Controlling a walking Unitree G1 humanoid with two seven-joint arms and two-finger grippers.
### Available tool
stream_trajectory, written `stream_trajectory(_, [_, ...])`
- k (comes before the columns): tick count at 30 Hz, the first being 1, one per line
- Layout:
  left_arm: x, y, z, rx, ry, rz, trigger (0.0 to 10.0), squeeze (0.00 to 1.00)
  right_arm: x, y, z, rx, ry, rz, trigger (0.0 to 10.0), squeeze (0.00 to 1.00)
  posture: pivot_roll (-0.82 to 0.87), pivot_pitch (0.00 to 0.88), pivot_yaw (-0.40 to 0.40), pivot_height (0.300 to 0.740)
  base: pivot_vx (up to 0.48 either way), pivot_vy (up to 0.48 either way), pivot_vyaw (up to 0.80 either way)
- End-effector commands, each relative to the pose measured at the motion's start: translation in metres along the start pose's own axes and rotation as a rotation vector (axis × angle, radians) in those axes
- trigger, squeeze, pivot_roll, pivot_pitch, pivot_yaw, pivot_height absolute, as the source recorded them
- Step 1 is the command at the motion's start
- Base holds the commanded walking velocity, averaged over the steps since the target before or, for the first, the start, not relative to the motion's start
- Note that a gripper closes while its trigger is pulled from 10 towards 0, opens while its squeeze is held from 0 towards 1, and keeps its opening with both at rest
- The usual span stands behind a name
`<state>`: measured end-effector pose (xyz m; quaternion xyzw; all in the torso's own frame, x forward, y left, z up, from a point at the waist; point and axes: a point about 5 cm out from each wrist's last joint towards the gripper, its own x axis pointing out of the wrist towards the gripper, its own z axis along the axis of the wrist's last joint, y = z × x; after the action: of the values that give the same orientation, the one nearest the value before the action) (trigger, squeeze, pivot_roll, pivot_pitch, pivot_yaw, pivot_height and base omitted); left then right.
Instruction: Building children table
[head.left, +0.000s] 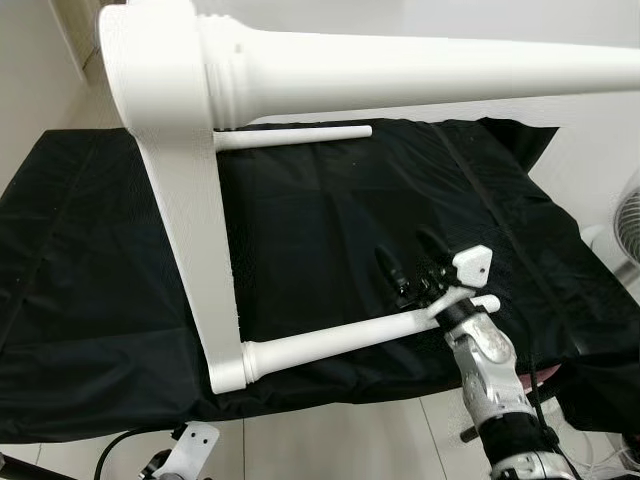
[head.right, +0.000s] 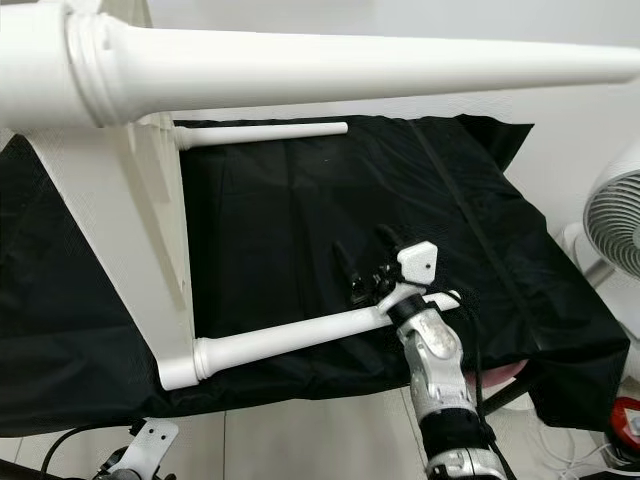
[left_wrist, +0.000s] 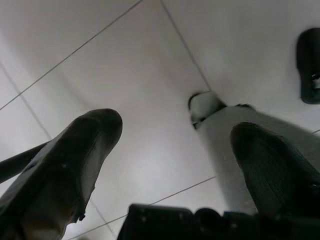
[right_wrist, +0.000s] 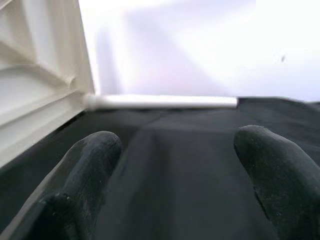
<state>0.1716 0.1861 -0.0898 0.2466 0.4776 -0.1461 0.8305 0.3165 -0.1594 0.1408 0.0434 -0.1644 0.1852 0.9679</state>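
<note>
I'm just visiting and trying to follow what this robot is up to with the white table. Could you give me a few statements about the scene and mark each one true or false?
1. The white table lies tipped on its side on a black cloth. True.
2. The right gripper is clamped shut around a table leg. False: its fingers are open, hovering above the cloth, with the near leg passing under the wrist.
3. Three legs are already fixed to the table. True: the near leg, the far leg and an upper leg.
4. The left gripper holds a screwdriver. False: it is open, holding nothing, pointing at the tiled floor.
5. A fan stands on the robot's right. True.
</note>
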Motion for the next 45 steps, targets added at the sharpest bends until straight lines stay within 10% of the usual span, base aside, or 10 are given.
stream_trajectory(1, [-0.001,-0.001,-0.005,-0.029,0.018,0.037,10.0,0.00,0.011,-0.004,0.001,0.093,-0.014,-0.095,10.0,0.00,-0.01,0.020,-0.065,0.740,0.000,0.000,0.00])
stream_trajectory(10, [0.000,-0.001,-0.002,-0.090,0.018,0.054,10.0,0.00,0.023,0.000,-0.005,0.163,-0.013,-0.205,10.0,0.00,0.02,0.005,-0.055,0.740,0.000,0.000,0.00])
stream_trajectory(20, [0.002,-0.009,0.008,-0.086,0.001,0.019,10.0,0.00,0.025,-0.004,-0.028,-0.011,0.164,-0.326,10.0,0.00,0.02,0.000,-0.058,0.740,0.000,0.000,0.00])
stream_trajectory(45, [0.000,-0.024,-0.003,-0.112,0.044,-0.016,10.0,0.00,-0.012,0.015,-0.078,-0.049,0.324,-0.281,10.0,0.00,0.03,0.000,-0.063,0.740,0.000,0.000,0.00])
